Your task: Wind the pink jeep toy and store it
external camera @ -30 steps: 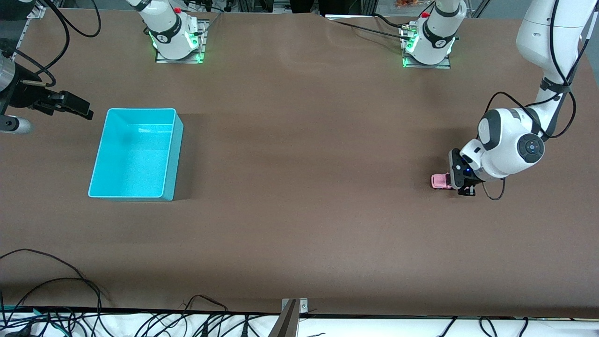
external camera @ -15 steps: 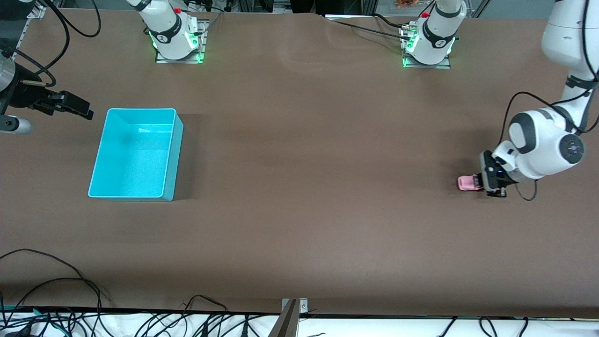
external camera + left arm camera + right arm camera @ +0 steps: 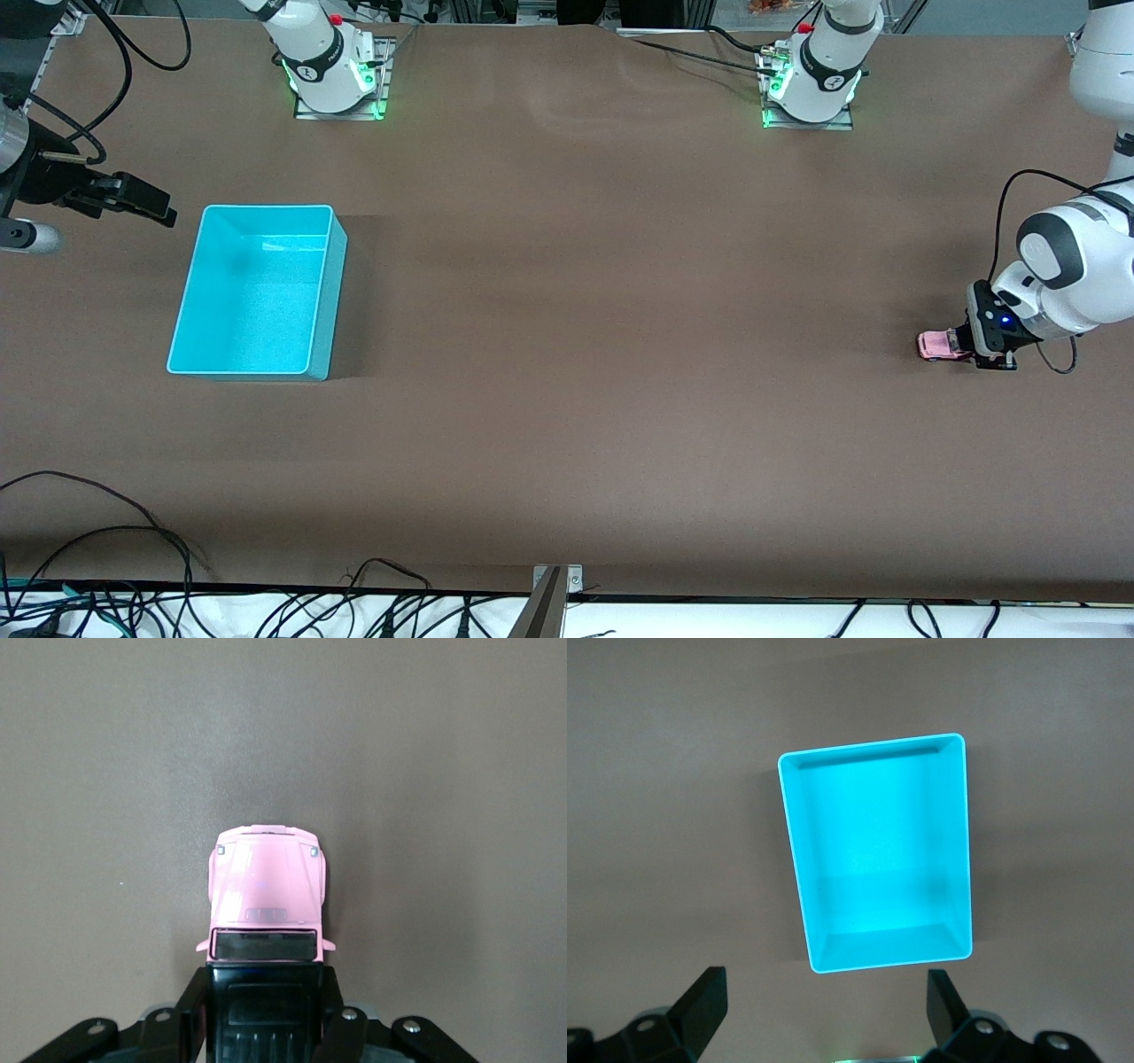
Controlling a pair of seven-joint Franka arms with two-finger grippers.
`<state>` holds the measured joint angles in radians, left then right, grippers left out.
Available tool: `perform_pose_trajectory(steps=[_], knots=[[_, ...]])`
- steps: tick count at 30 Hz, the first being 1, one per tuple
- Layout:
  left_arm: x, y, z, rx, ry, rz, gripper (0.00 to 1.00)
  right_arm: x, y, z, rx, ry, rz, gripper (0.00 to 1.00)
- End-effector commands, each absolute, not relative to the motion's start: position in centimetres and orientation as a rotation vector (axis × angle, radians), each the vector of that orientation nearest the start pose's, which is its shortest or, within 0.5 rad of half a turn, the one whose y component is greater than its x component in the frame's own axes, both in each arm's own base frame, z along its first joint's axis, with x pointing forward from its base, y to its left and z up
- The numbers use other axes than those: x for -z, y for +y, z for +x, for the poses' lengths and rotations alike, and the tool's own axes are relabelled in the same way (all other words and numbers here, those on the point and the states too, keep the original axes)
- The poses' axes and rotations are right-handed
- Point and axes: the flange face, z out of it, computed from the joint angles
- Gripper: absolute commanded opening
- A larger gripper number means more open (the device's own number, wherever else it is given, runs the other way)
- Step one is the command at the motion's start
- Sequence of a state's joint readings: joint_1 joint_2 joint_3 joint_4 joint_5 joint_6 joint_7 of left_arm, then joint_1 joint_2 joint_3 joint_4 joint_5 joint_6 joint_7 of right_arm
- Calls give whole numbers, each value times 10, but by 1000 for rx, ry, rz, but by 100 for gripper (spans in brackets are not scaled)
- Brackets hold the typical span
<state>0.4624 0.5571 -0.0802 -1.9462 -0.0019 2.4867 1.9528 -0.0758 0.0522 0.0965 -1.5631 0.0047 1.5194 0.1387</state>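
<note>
We see the left gripper [image 3: 961, 344] clenched on the pink jeep toy [image 3: 937, 345], well apart from the turquoise bin [image 3: 257, 292] toward the right arm's end; the waiting right gripper [image 3: 826, 997] hangs over the bin's edge, jaws released.

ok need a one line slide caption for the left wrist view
Left gripper shut on the pink jeep toy at its black-roofed rear, pink hood pointing away over the brown table.

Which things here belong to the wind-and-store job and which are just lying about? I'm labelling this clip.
Job: pink jeep toy, shut in the left gripper; turquoise bin; right gripper, open, waiting beside the bin.
Lying about: black cables along the table's near edge.
</note>
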Motion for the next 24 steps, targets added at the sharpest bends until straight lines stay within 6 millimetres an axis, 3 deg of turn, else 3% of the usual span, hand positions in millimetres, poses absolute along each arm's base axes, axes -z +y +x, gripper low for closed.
perform_pose_trajectory(steps=[1, 2, 3, 4, 5, 6, 10, 15, 20, 21, 24], knots=[[-153, 238, 566, 3, 2303, -2250, 13, -599, 11, 559, -155, 172, -3116, 100], [-153, 237, 566, 2, 2306, -2249, 16, -599, 11, 559, -155, 172, -3116, 100], [-156, 237, 568, 3, 2306, -2247, 26, -600, 12, 559, -153, 167, -3116, 100], [-158, 238, 570, 3, 2308, -2245, 45, -600, 11, 559, -153, 169, -3116, 100], [-160, 239, 572, 3, 2311, -2249, 81, -599, 12, 559, -155, 167, -3115, 100], [-164, 239, 574, 1, 2316, -2250, 100, -600, 11, 559, -153, 169, -3116, 100], [-183, 231, 590, -21, 2360, -2256, 100, -600, 11, 559, -153, 169, -3116, 100], [-224, 220, 607, -72, 2379, -2312, 100, -600, 12, 559, -153, 169, -3115, 100], [-261, 207, 603, -157, 2283, -2472, 100, -600, 12, 559, -153, 169, -3115, 100], [-285, 194, 600, -214, 2176, -2586, 100, -599, 12, 559, -155, 169, -3115, 100], [-297, 190, 600, -225, 2118, -2621, 100, -600, 11, 559, -153, 169, -3116, 100]])
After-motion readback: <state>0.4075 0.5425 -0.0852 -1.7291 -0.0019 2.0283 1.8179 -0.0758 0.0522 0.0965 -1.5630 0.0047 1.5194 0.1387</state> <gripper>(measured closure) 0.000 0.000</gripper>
